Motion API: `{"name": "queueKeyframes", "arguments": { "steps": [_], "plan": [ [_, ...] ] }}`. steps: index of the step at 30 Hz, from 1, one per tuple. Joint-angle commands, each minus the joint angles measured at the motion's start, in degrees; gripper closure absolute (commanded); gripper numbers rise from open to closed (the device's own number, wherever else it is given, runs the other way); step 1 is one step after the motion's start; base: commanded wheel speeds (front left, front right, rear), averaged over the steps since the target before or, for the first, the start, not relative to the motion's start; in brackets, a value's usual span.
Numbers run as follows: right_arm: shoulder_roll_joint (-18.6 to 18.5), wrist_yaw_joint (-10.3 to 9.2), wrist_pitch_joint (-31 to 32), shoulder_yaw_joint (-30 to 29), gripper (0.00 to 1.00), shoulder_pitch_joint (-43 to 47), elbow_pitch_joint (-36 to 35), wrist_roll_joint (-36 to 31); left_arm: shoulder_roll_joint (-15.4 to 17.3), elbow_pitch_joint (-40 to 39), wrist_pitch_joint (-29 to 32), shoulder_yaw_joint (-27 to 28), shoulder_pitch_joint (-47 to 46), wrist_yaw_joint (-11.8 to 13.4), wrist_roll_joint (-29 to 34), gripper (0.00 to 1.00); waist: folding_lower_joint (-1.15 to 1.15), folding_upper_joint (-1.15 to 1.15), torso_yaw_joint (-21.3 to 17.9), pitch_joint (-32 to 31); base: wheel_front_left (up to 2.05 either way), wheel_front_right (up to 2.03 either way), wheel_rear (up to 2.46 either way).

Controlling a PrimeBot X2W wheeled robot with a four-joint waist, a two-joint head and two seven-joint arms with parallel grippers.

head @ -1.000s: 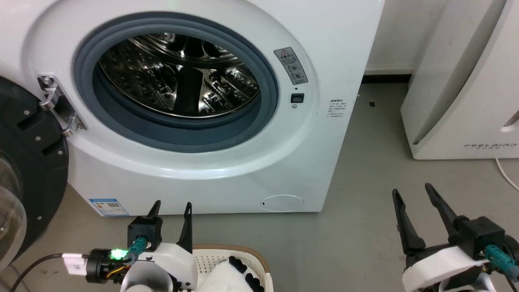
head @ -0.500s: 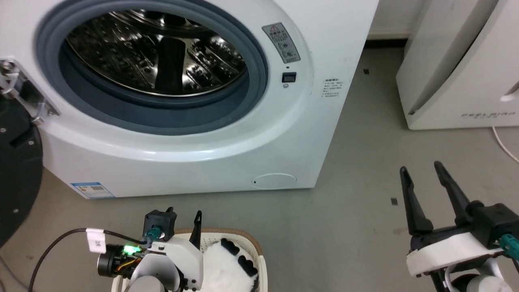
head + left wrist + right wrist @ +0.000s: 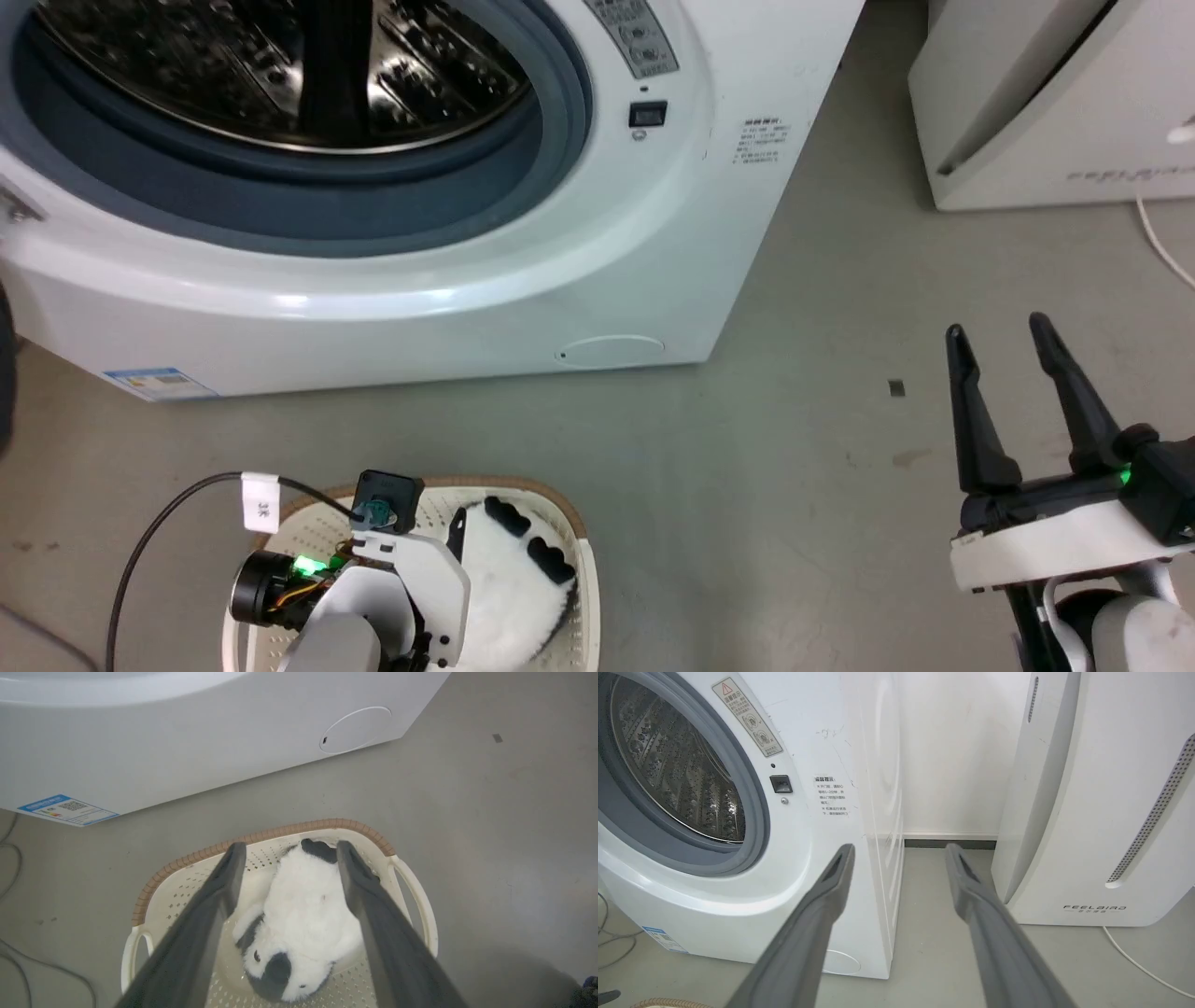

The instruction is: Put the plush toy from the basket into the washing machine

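Left gripper (image 3: pixel 289 845) spread wide, fingers straddling the plush (image 3: pixel 303 905), which lies against the basket's (image 3: pixel 187 863) far rim. Looks like the reach, no grip yet. Next: sink lower, squeeze the soft body, lift toward the washer's (image 3: pixel 467 280) open drum. Right gripper (image 3: pixel 999 327) spread, idle.

The plush toy (image 3: pixel 303 905) is white with black oval patches. The basket (image 3: pixel 280 830) is cream-white, dotted with rows of small holes, and its braided rim is brown. The washing machine (image 3: pixel 579 280) is white, with a grey gasket (image 3: pixel 373 210), a shiny steel drum (image 3: pixel 187 65) full of small holes, and a blue label (image 3: pixel 159 383). The floor (image 3: pixel 794 485) is plain grey. The fingers (image 3: pixel 205 924) of the left gripper (image 3: pixel 290 843) and of the right gripper (image 3: pixel 900 845) are dark grey. The second appliance (image 3: pixel 1087 812) is white with grey lettering.
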Motion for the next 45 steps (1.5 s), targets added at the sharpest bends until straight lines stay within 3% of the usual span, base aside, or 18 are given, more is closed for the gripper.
{"name": "queueKeyframes", "arguments": {
  "steps": [1, 19, 45],
  "plan": [
    [0.0, -0.02, -0.6, -0.2, 0.0, -1.3, -0.6, 0.4, 0.3, 1.3, 0.6, -0.4, -1.3, -0.2, -0.4, 0.0, -0.01, 0.0, -0.4, 1.3, 0.0, 0.0, 0.0],
    [0.0, -0.03, -2.8, -1.2, 0.0, -5.8, -3.3, 3.2, 1.6, 11.9, 7.3, -5.2, -9.2, -1.7, -2.6, 0.0, -0.01, 0.0, -1.8, 11.5, 0.0, 0.0, 0.0],
    [0.0, -0.04, -5.9, -2.4, 0.0, -11.5, -6.8, 7.3, 4.4, 27.2, 3.3, -11.6, -20.8, -0.8, -4.9, 0.0, -0.01, 0.0, -4.5, 23.1, 0.0, 0.0, 0.0]
  ]
}}
